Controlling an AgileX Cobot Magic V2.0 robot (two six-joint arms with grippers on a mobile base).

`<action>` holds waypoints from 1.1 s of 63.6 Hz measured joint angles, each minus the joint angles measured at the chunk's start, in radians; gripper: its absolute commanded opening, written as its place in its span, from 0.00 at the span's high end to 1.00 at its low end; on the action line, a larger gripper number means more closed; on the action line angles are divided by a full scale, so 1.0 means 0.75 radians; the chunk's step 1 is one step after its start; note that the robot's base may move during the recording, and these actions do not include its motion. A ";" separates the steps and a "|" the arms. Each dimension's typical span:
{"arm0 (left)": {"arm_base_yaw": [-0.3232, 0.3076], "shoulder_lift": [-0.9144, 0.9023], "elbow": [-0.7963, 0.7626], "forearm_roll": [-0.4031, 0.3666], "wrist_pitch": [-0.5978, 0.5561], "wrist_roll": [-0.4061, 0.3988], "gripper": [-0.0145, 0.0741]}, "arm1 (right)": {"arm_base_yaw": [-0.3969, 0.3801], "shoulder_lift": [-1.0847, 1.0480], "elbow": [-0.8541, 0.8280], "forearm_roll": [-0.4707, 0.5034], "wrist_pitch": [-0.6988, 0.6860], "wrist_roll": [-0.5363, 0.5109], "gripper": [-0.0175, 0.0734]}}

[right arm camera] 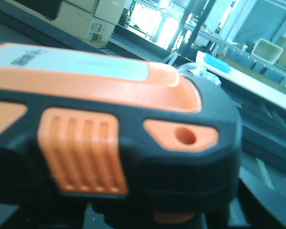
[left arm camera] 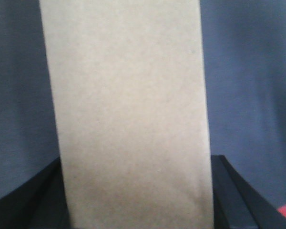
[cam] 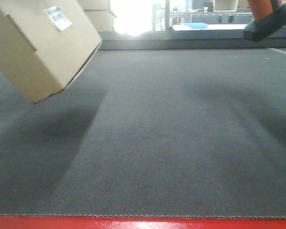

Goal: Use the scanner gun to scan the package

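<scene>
Hold the package [cam: 38, 52] pinched in the left claw [left arm camera: 138, 200], turn its white label [cam: 57, 17] toward the scanner gun [right arm camera: 133, 143] — cannot tell the right claw's hold — and aim squarely.

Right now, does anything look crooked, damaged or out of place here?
The package hangs tilted above the grey mat, one corner pointing down, clamped in the left pincer. The scanner gun is off the mat, upper right. Both look held, not fallen; no damage or spill shows.
</scene>
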 measured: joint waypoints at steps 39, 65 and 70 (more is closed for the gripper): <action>0.000 -0.001 0.000 -0.054 0.000 0.000 0.96 | 0.000 0.000 -0.041 0.000 0.011 -0.101 0.98; 0.000 -0.001 0.000 0.022 0.000 0.000 0.96 | 0.000 -0.033 -0.041 0.417 0.020 -0.101 0.98; 0.000 -0.001 0.000 0.079 0.000 0.000 0.96 | 0.000 -0.063 -0.041 0.526 0.022 -0.086 0.98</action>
